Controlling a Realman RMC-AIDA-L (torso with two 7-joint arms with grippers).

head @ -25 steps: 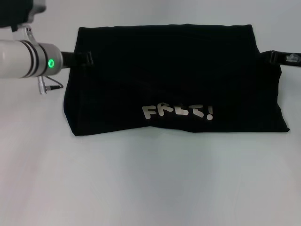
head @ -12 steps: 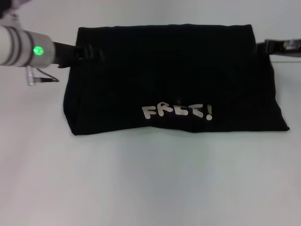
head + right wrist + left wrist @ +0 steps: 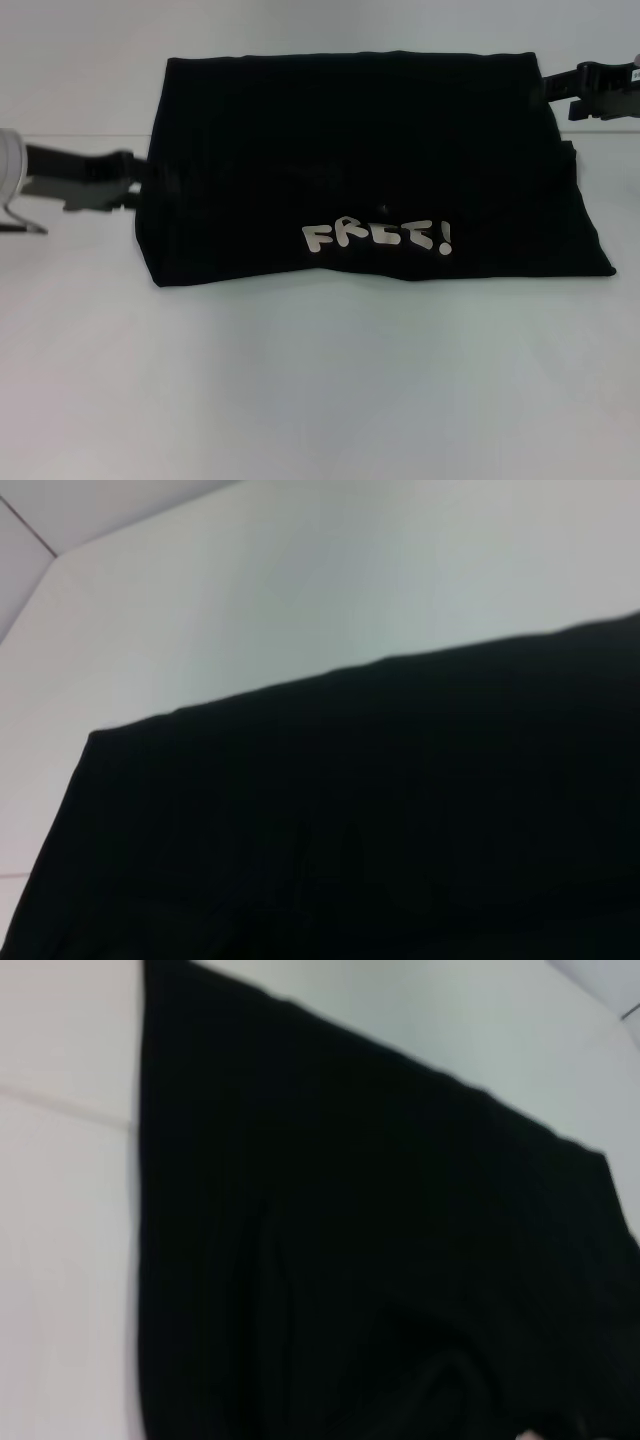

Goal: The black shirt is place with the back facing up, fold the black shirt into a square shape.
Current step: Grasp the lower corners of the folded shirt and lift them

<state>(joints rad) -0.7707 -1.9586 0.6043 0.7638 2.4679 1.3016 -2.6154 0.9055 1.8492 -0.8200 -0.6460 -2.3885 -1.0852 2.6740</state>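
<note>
Black shirt (image 3: 370,170) folded into a wide band, lying flat across the far middle of the white table (image 3: 320,380), whitish "FREE!" lettering (image 3: 378,238) facing up near the front edge. Front edge straight, ending in a sharp corner at the right; far edge straight too; left side nearly upright, right side slanting outward toward the front. Wide bare tabletop in front of the cloth, narrower strips to either side and behind. A thin seam line running across the table surface at the left, level with the shirt's middle.

Left gripper (image 3: 125,183) above the shirt's left edge, clear of the cloth, arm reaching in from the left; fingers open or closed, cannot tell. Right gripper (image 3: 565,85) at the far right corner of the shirt, raised clear of the cloth; finger state likewise not readable. Both wrist views filled with black fabric (image 3: 350,1260) (image 3: 380,830) and pale table beyond.
</note>
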